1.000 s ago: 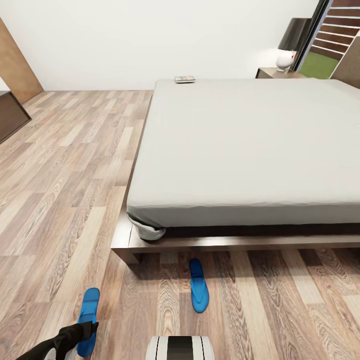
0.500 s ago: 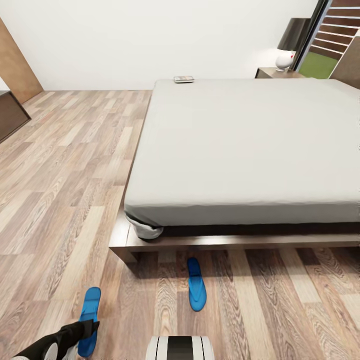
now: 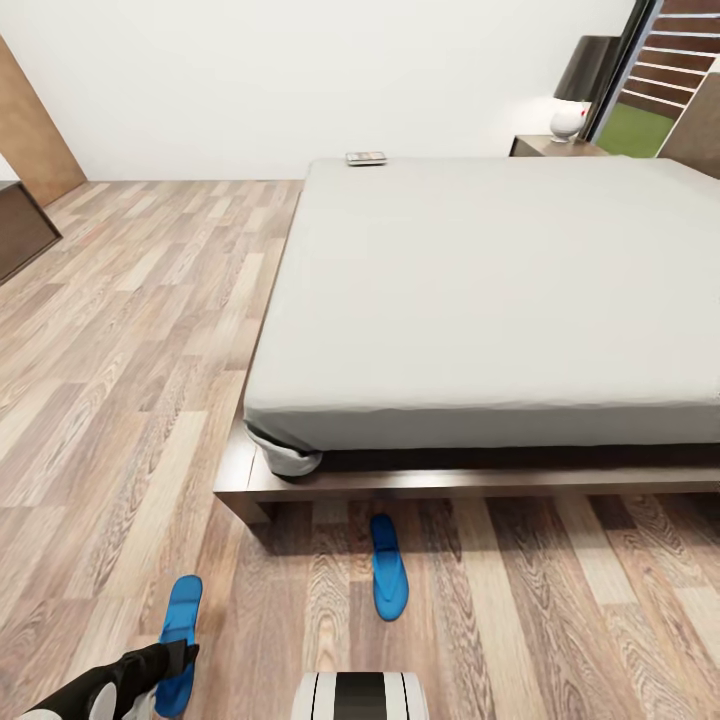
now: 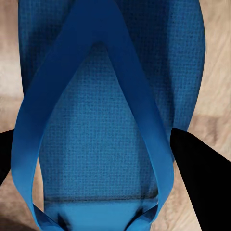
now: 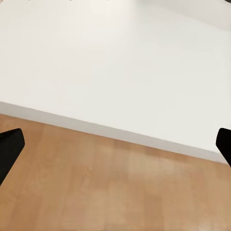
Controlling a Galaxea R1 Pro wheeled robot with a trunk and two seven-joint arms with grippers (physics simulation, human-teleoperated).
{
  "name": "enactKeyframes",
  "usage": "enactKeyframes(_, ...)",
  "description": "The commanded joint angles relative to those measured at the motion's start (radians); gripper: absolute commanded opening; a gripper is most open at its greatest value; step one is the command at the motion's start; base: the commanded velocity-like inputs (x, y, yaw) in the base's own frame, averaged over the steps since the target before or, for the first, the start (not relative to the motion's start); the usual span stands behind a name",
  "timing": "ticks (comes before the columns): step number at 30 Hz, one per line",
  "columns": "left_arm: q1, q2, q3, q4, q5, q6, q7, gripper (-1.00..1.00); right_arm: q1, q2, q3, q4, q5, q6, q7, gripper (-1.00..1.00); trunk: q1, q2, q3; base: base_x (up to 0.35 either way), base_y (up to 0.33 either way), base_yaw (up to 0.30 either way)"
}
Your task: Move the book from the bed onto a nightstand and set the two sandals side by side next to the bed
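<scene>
Hovering low over the wood floor (image 3: 120, 400), the left pincer (image 3: 180, 658) sat directly above one blue sandal (image 3: 178, 640), its fingers (image 4: 202, 178) gripping the sandal by its straps. The second sandal (image 3: 388, 565) lay well off to that pincer's right, just beside the bed (image 3: 480, 300) frame, while the book (image 3: 366, 158) rested far ahead at the mattress's distant corner away from the nightstand (image 3: 555, 146). The right pincer (image 5: 115, 144) stood apart too, facing a white wall (image 5: 115, 62).

bright blue sandals (image 3: 388, 580), light grey bed (image 3: 480, 300), wood-grain floor (image 3: 130, 350)
</scene>
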Motion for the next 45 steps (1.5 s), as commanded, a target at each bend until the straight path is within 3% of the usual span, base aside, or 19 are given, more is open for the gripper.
enactKeyframes(1, 0.000, 0.001, -0.001, -0.003, -0.006, -0.008, -0.004, -1.00, 0.000, 0.000, 0.003, 0.001, -0.003, -0.002, -0.002, 1.00, 0.000, 0.000, 0.000, -0.001, -0.111, 0.000)
enactKeyframes(23, -0.015, -0.001, -0.002, -0.004, -0.006, -0.019, 0.022, -1.00, 0.000, 0.001, 0.003, 0.001, -0.003, -0.002, -0.002, 1.00, 0.000, 0.000, 0.000, -0.004, -0.038, 0.000)
enactKeyframes(45, -0.015, -0.019, -0.003, -0.006, -0.006, -0.024, 0.029, -1.00, -0.001, 0.000, 0.003, 0.001, -0.002, -0.001, -0.001, 1.00, 0.000, 0.000, 0.000, -0.038, -0.107, 0.000)
